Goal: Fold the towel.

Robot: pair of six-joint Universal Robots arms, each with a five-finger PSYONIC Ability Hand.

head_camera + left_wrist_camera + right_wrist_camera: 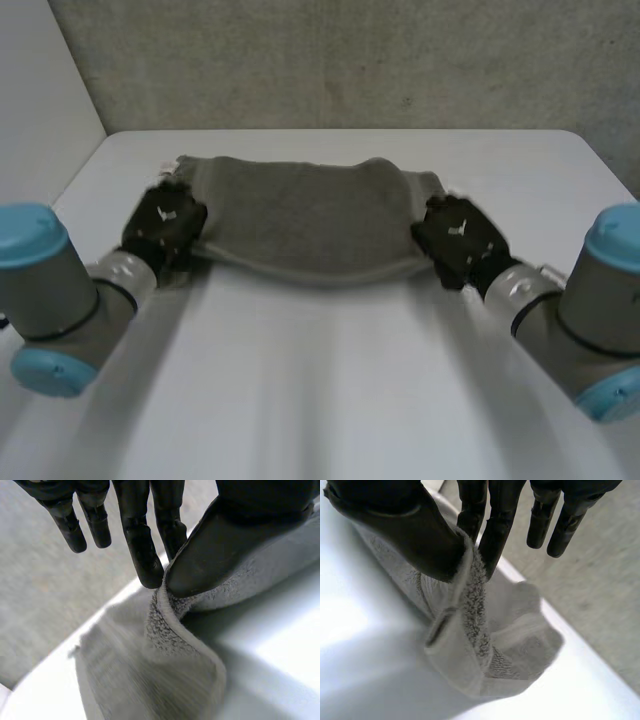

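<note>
A grey towel (305, 215) lies across the far half of the white table (330, 380), its near edge lifted and sagging in the middle. My left hand (165, 225) holds the towel's left end: in the left wrist view the thumb (220, 545) and a finger (142, 550) pinch the towel's (165, 630) raised edge. My right hand (455, 240) holds the right end; in the right wrist view the thumb (415, 535) and a finger (497, 535) pinch the towel's (470, 630) hemmed edge, which hangs folded below them.
A grey wall (340, 60) rises behind the table's far edge, and a pale wall (40, 90) stands at the left. My two arms (60, 300) (580, 310) reach in from the near corners.
</note>
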